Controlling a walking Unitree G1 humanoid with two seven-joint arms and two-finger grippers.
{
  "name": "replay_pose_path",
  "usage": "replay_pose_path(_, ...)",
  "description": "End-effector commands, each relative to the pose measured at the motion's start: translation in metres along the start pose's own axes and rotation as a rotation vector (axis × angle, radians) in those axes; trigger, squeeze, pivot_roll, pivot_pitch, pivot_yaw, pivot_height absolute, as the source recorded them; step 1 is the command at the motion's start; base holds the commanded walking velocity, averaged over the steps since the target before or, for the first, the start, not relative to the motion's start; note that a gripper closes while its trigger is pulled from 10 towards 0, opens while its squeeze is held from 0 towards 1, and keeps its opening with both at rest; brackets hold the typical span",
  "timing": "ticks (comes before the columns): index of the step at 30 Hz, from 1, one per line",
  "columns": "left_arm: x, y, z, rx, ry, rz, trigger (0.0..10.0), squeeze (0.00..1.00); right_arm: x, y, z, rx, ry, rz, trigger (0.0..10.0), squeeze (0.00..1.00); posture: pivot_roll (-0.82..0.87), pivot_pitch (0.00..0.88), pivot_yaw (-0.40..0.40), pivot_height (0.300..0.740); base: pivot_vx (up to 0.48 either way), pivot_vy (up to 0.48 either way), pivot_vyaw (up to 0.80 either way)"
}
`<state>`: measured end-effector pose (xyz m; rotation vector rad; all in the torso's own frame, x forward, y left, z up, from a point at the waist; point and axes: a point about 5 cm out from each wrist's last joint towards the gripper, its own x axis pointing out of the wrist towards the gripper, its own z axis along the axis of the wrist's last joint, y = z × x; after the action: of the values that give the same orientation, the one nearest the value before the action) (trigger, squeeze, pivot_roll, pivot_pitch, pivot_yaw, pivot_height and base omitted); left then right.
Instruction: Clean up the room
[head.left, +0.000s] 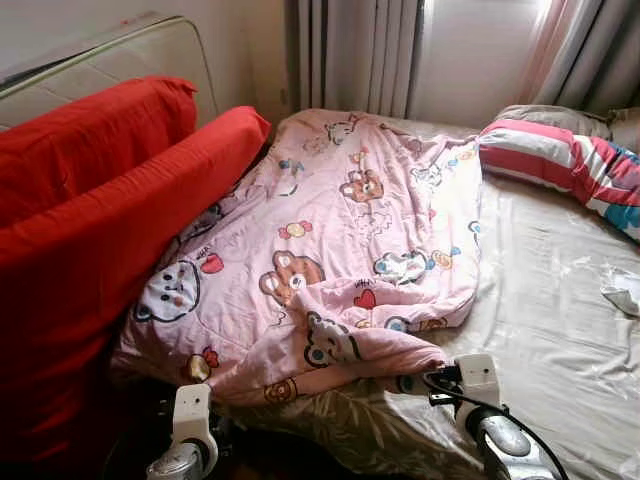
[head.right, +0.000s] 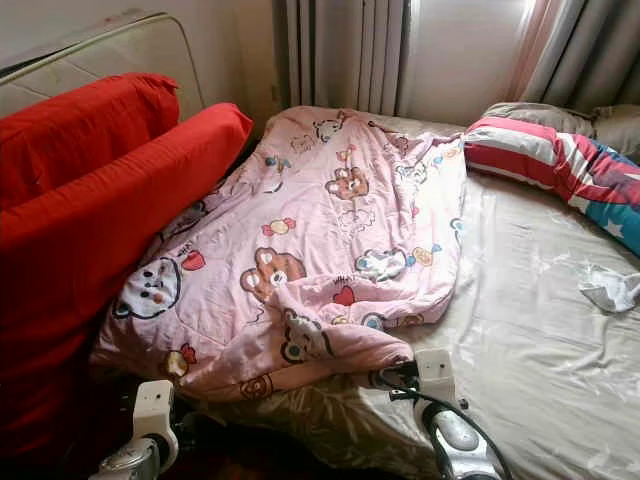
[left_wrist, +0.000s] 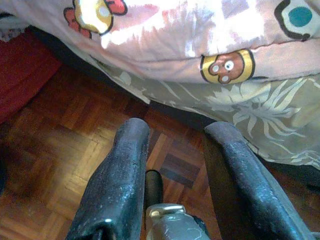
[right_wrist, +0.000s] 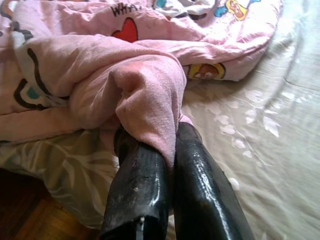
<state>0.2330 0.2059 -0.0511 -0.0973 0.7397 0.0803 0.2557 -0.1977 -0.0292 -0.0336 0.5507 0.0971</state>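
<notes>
Pink blanket (head.left: 330, 250) corner pinched in right gripper (right_wrist: 167, 150) at bed (head.left: 560, 340) edge, rest spread across bed beside red cushions (head.left: 100, 200). Left gripper (left_wrist: 175, 165) released, empty, over parquet floor (left_wrist: 60, 155) below bed edge.

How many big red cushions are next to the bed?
2. One red cushion leans up against the headboard at the back; the other red cushion lies in front of it, touching the pink blanket. More might be hidden behind them.
</notes>
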Motion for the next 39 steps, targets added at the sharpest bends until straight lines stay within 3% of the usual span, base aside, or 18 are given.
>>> replay_pose_path(1,-0.002,0.001,-0.009,0.002,0.039,0.003,10.0,0.00,0.001,0.001,0.003,0.012,-0.024,0.004,10.0,0.00,-0.01,0.000,-0.007,0.740,-0.285,0.000,0.00)
replay_pose_path(19,-0.004,0.008,-0.013,0.001,0.043,0.014,10.0,0.00,0.001,0.001,0.017,0.033,-0.147,0.033,10.0,0.00,0.00,0.000,-0.009,0.740,-0.226,0.000,0.00)
replay_pose_path(23,-0.004,0.002,-0.017,0.005,0.056,0.011,10.0,0.00,0.002,0.005,0.020,-0.052,-0.155,0.058,10.0,0.00,-0.01,0.000,-0.010,0.740,0.000,0.000,0.00)
replay_pose_path(26,-0.003,-0.004,-0.018,0.006,0.060,0.004,10.0,0.00,0.006,0.013,0.032,-0.107,-0.189,0.083,10.0,0.00,-0.01,0.000,-0.010,0.740,0.000,0.000,0.00)
replay_pose_path(33,-0.003,-0.009,-0.018,0.008,0.062,-0.001,10.0,0.00,0.008,0.018,0.053,-0.116,-0.319,0.110,10.0,0.00,-0.01,0.000,-0.010,0.740,0.000,0.000,0.00)
replay_pose_path(36,-0.004,0.001,-0.018,0.006,0.058,0.008,10.0,0.00,0.007,0.008,0.078,-0.176,-0.438,-0.019,10.0,0.00,-0.01,0.000,-0.012,0.740,0.000,0.000,0.00)
replay_pose_path(39,-0.005,0.006,-0.018,0.005,0.057,0.013,10.0,0.00,0.007,0.004,0.086,-0.176,-0.479,-0.066,10.0,0.00,-0.01,0.000,-0.012,0.740,0.000,0.000,0.00)
